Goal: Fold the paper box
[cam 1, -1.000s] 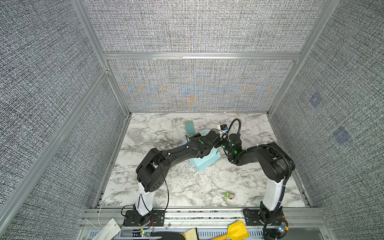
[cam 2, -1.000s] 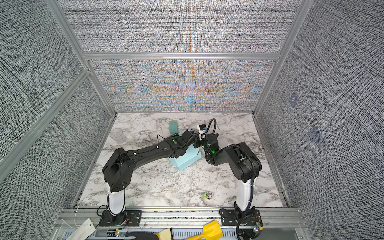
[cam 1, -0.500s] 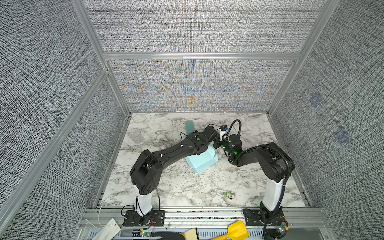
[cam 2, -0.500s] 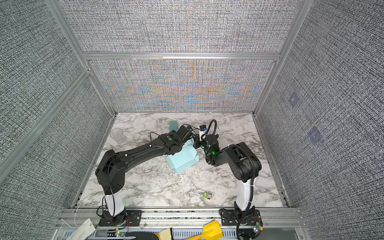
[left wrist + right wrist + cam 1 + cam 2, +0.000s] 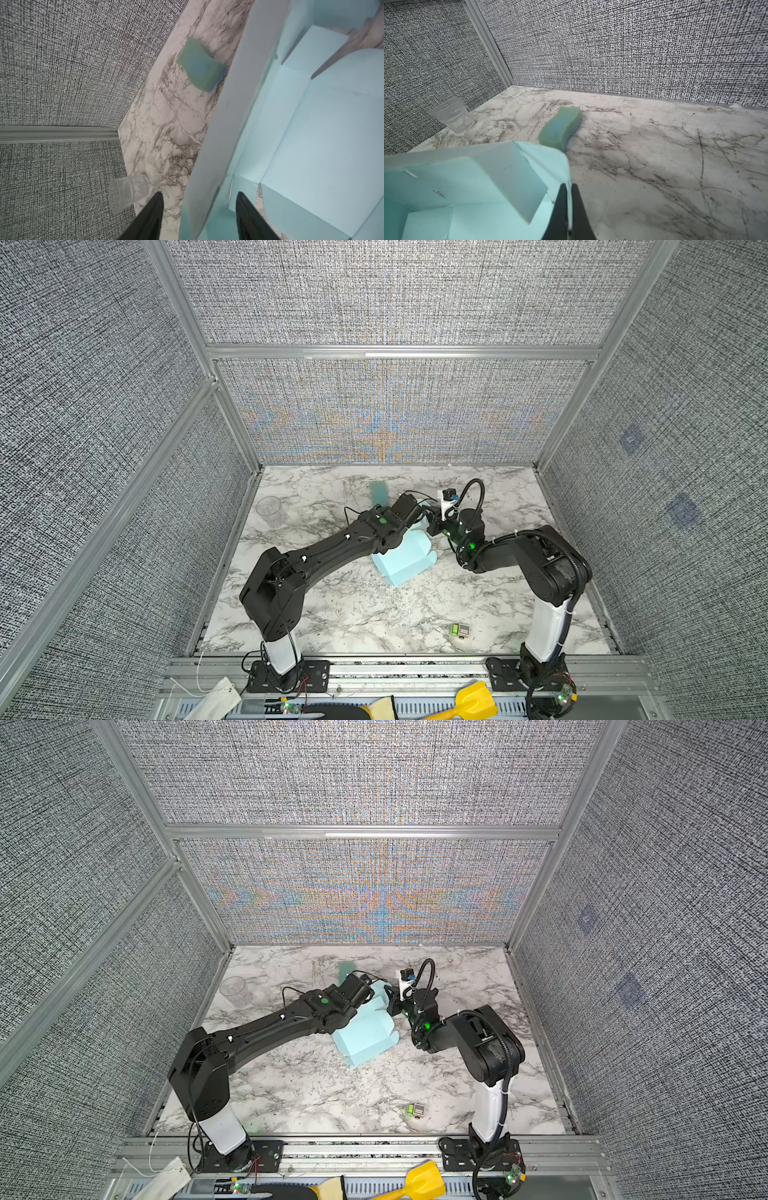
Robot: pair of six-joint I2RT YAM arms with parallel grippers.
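Observation:
The paper box (image 5: 405, 562) (image 5: 365, 1036) is a pale sky-blue creased sheet with raised walls and loose flaps, lying mid-table in both top views. My left gripper (image 5: 199, 195) is open at the box's far side. One raised panel (image 5: 228, 128) stands between its fingers, and neither finger presses on it. My right gripper (image 5: 569, 187) is shut on a thin upright wall of the paper box (image 5: 467, 182) at its right far corner. Seen from a top view, the two grippers (image 5: 419, 510) (image 5: 432, 526) sit close together over that far edge.
A green sponge (image 5: 379, 491) (image 5: 560, 128) lies just behind the box. A clear glass (image 5: 269, 508) (image 5: 452, 117) stands near the far left wall. A small green item (image 5: 459, 630) lies near the front right. Fabric walls enclose the marble table (image 5: 353, 605).
My left gripper has gone from shut to open, letting go of the box panel, and its hand has shifted a little to the left. The right gripper has stayed shut on the wall.

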